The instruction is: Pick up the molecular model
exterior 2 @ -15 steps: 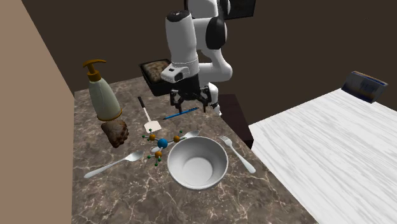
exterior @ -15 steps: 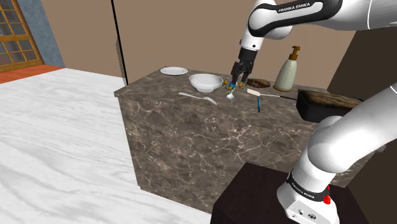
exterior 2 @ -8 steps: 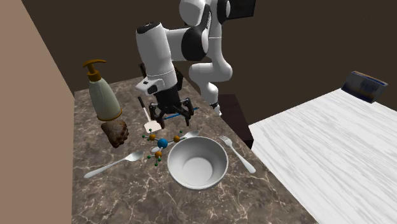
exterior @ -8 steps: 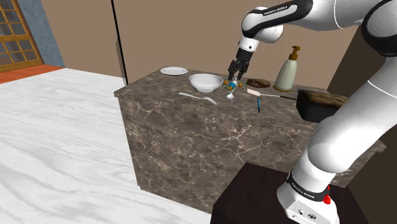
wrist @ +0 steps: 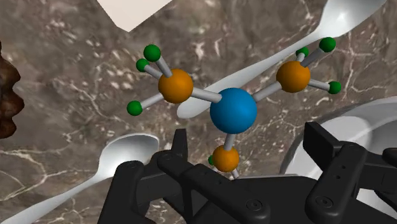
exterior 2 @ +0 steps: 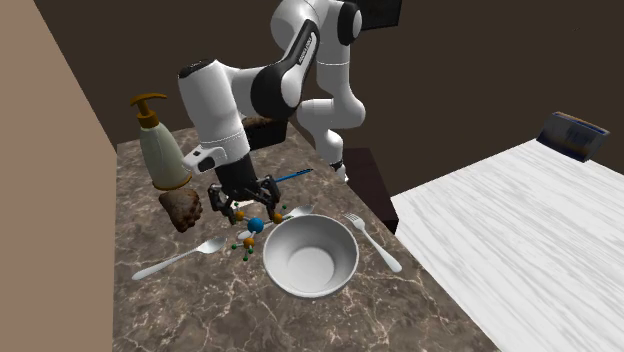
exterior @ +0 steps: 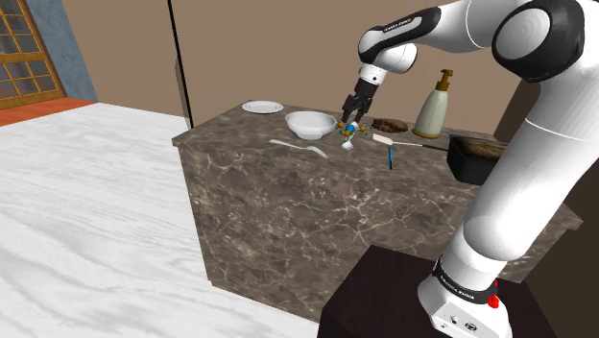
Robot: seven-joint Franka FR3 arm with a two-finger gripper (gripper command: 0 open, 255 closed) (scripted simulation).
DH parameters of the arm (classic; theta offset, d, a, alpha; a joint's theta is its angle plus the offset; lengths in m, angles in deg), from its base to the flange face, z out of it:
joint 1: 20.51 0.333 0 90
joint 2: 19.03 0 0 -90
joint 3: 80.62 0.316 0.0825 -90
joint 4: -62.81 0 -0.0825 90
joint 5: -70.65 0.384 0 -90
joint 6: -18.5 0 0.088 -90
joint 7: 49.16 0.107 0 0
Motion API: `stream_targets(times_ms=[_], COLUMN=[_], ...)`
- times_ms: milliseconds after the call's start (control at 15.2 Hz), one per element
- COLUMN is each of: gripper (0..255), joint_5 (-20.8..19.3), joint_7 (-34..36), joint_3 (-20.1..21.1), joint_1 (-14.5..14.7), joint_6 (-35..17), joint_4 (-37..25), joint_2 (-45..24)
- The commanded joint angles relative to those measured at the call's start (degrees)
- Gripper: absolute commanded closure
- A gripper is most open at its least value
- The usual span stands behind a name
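Tool (exterior 2: 243,203) now lower, spread above glossy ball-and-stick molecular model (wrist: 233,109).

The molecular model (wrist: 233,111) has smooth, glossy balls joined by duller grey rods. The counter (wrist: 76,70) is brown, pale-veined stone with a soft polish (marble, by its look). The spoons (wrist: 127,153) are bright, mirror-smooth metal, the bowl (exterior 2: 310,262) is glossy white, and the gripper (wrist: 247,143) is matt black.
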Motion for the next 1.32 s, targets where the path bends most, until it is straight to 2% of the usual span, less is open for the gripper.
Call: stream_targets(times_ms=[0, 330, 396, 990, 1254], gripper=[0, 0, 255, 255, 255], joint_5=[0.57, 1.15, 1.13, 1.15, 0.28], joint_7=[-0.72, -1.47, -1.46, -1.47, -0.33], joint_3=[-0.07, -0.1, -0.11, -0.1, -0.05], joint_1=[0.0, 0.01, 0.0, 0.01, -0.01], joint_6=[-1.62, -3.4, -3.32, -3.4, -0.62], joint_4=[1.17, 2.55, 2.49, 2.55, 0.36], joint_2=[-0.57, -1.13, -1.12, -1.13, -0.29])
